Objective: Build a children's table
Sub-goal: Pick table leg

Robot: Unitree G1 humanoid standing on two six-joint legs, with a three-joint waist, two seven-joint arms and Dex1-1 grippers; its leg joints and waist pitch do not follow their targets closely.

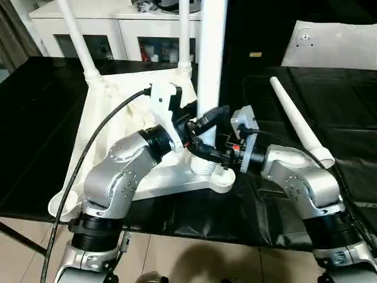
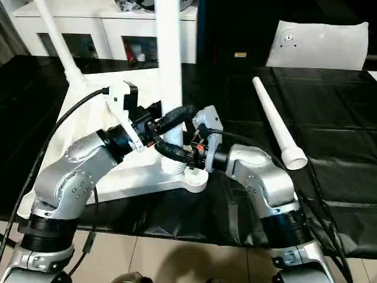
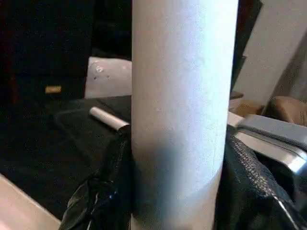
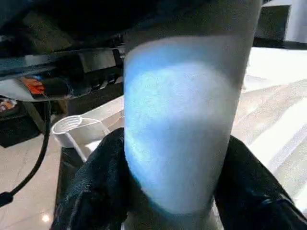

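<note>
- So far two legs [image 1: 79,41] stand in the tabletop [image 1: 112,118].
- Both grippers' [image 1: 203,138] jaws pinch the third leg [image 1: 211,53] at its near socket.
- Beside the tabletop, the last leg [image 1: 300,124] waits on the worktop [image 1: 47,106].

Head stereo looks down; wrists close on leg [image 3: 182,110].

Upright leg [image 1: 211,53]: plain white, unpatterned.
Loose leg [image 1: 300,124]: plain white.
Children's table top [image 1: 118,118]: white to cream.
Left tool [image 1: 197,132], right tool [image 1: 215,154]: black fingers; silver-grey forearms; white wrist housings.
Tabletop [image 1: 330,94] cover: black, glossy.
Cabinet [image 1: 118,23]: white.
Floor [image 1: 194,259]: beige tile.
</note>
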